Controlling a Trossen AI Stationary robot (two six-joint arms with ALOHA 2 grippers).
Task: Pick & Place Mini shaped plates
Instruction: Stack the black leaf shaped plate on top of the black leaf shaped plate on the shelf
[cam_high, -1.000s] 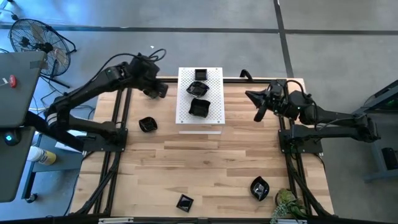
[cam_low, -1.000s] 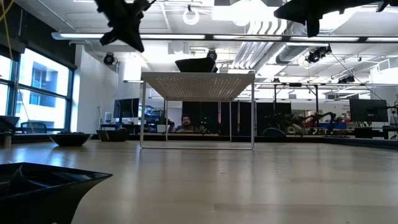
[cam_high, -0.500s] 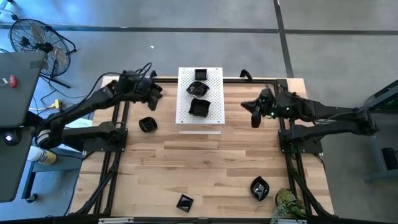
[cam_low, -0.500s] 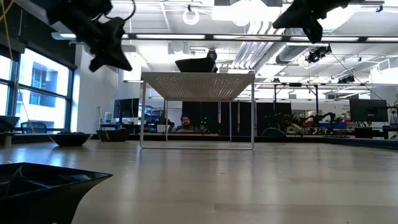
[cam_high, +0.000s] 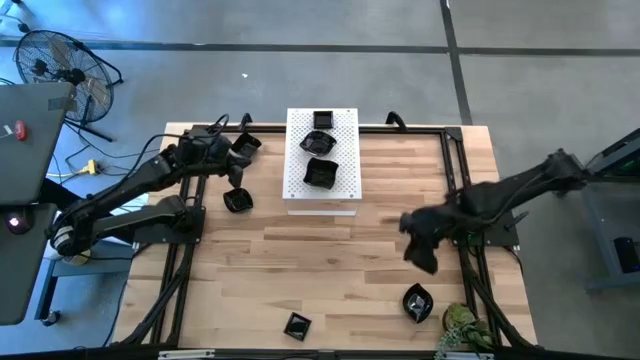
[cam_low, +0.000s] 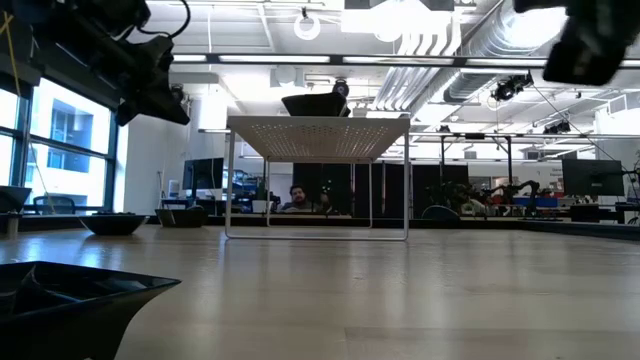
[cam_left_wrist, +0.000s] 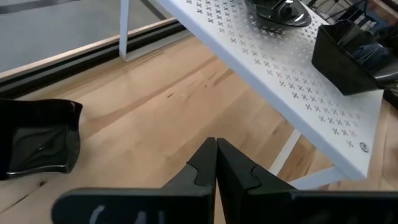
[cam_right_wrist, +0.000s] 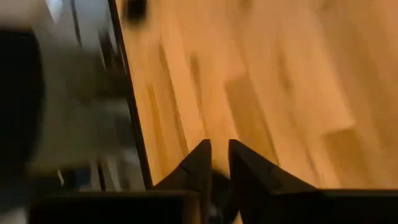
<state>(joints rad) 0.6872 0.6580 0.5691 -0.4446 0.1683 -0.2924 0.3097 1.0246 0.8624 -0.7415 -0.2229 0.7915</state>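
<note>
Left gripper (cam_left_wrist: 216, 163): clenched, empty, above small glossy black dish (cam_left_wrist: 37, 138).
Right gripper (cam_right_wrist: 216, 163): fingers slightly parted, empty.
High view: white perforated board (cam_high: 322, 163) carrying three dishes.

I see the middle of the desk (cam_high: 330, 270) free, a wide open path. The raised white board (cam_high: 322, 160) with three plates (cam_high: 320, 173) blocks the far centre. Loose plates lie beside the board (cam_high: 237, 201) and near the front edge (cam_high: 297, 325) (cam_high: 418, 302).
</note>
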